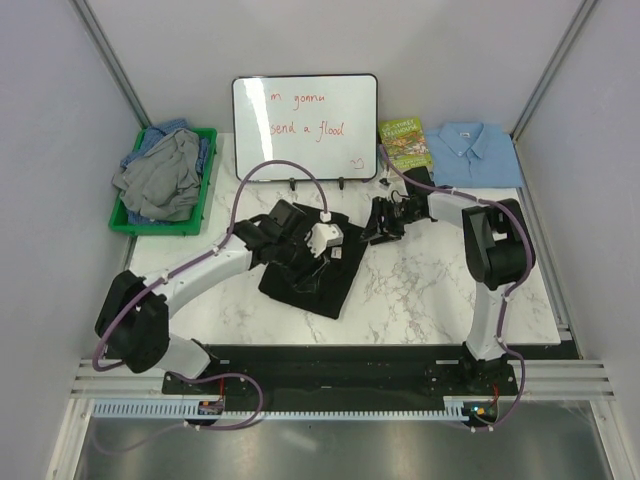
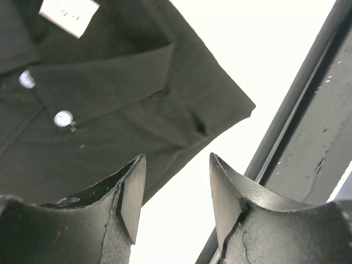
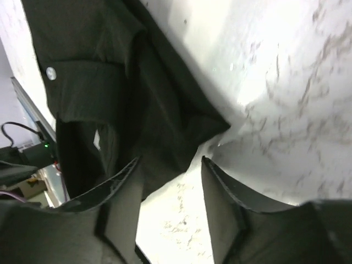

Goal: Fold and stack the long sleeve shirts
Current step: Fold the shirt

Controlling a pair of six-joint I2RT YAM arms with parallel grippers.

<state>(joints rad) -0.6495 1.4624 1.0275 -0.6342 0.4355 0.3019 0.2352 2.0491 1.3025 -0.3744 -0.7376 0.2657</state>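
Observation:
A plain black long sleeve shirt (image 1: 312,272) lies folded on the middle of the marble table (image 1: 420,290). In the left wrist view its collar, two pale buttons and white tag (image 2: 69,14) show. My left gripper (image 1: 324,246) hovers over the shirt's upper part, open (image 2: 176,190), with the shirt's edge and bright table between its fingers. My right gripper (image 1: 379,228) is at the shirt's right edge, open (image 3: 168,190), its left finger (image 3: 118,209) beside a dark fabric corner (image 3: 209,124). A folded light blue collared shirt (image 1: 478,152) lies at the back right.
A green bin (image 1: 205,190) at the back left holds crumpled grey and blue shirts (image 1: 160,178). A whiteboard (image 1: 305,125) stands at the back centre, with a green-covered book (image 1: 405,142) to its right. Grey walls close in both sides.

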